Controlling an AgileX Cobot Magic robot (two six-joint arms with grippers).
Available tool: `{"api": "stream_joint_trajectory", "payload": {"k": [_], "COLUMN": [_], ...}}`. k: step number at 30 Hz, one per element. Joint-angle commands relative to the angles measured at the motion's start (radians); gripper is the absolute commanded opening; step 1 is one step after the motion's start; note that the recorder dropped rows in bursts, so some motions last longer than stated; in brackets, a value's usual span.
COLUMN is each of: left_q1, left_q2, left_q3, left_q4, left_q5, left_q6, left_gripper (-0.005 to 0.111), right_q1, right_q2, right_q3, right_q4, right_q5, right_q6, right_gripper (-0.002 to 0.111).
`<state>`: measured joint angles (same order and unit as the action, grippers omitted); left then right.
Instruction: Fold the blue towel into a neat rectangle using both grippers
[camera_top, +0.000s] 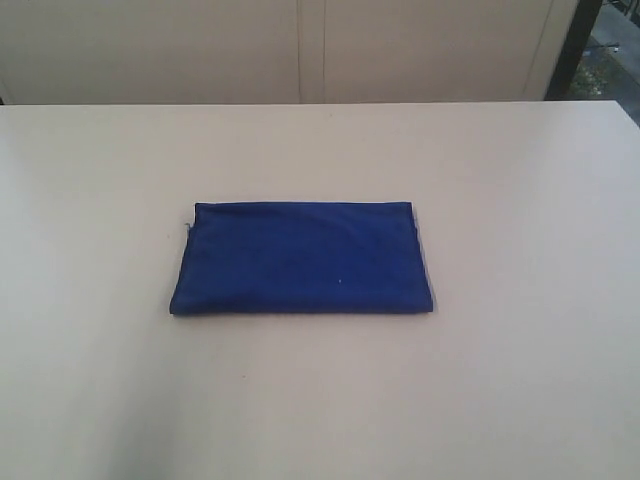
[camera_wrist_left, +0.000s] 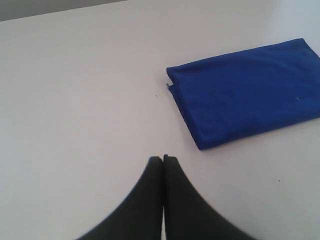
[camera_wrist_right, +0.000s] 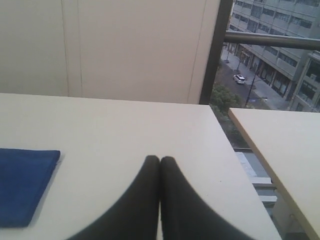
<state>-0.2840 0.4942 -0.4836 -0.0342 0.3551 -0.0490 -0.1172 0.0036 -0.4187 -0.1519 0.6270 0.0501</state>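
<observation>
1. Jaws, left wrist view: left gripper (camera_wrist_left: 163, 159) is clenched tip to tip with nothing between the jaws. It hangs over bare table (camera_wrist_left: 75, 100), well apart from the blue towel (camera_wrist_left: 245, 92). The towel lies flat as a folded rectangle. Stacked layers show at the corner nearest the gripper, with a small loose thread there.
2. Right wrist view: right gripper (camera_wrist_right: 160, 159) is also clenched and empty, over bare tabletop. Only one towel corner shows at the frame edge, off to the side and clear of the jaws. A window (camera_wrist_right: 265, 65) and a second table (camera_wrist_right: 280, 135) sit beyond.
3. Exterior view: no arm or gripper in frame. The towel sits alone near the table middle, long edges parallel to the table's front edge. The outline is a clean rectangle and the surface is smooth. On the right short edge a lower layer peeks out slightly, so the stack is not perfectly flush.
4. Progress, my read: folding looks essentially done. The cloth is compact, flat and rectangular, and both grippers are off it.
5. What's left, if anything: square up that right edge, otherwise nothing obvious. I can't tell the fold count from these views.
</observation>
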Motion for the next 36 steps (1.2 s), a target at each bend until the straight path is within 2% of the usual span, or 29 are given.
{"api": "stream_joint_trajectory", "payload": {"k": [1, 6, 11, 36], "left_q1": [0.002, 0.002, 0.002, 0.002], "left_q2": [-0.006, -0.006, -0.006, -0.006], "left_q3": [0.004, 0.004, 0.004, 0.004], "left_q4": [-0.011, -0.011, -0.011, -0.011], "left_q5": [0.005, 0.005, 0.005, 0.005], "left_q6": [0.001, 0.001, 0.001, 0.001], "left_gripper": [0.000, 0.000, 0.000, 0.000], "right_q1": [-0.004, -0.004, -0.004, -0.004], "right_q2": [-0.004, -0.004, -0.004, -0.004], "right_q3": [0.003, 0.007, 0.062, 0.356], "right_q4": [0.001, 0.005, 0.063, 0.092], "right_q5": [0.001, -0.016, -0.124, -0.233], "right_q6": [-0.028, -0.025, -0.022, -0.022], "right_gripper": [0.000, 0.000, 0.000, 0.000]}}
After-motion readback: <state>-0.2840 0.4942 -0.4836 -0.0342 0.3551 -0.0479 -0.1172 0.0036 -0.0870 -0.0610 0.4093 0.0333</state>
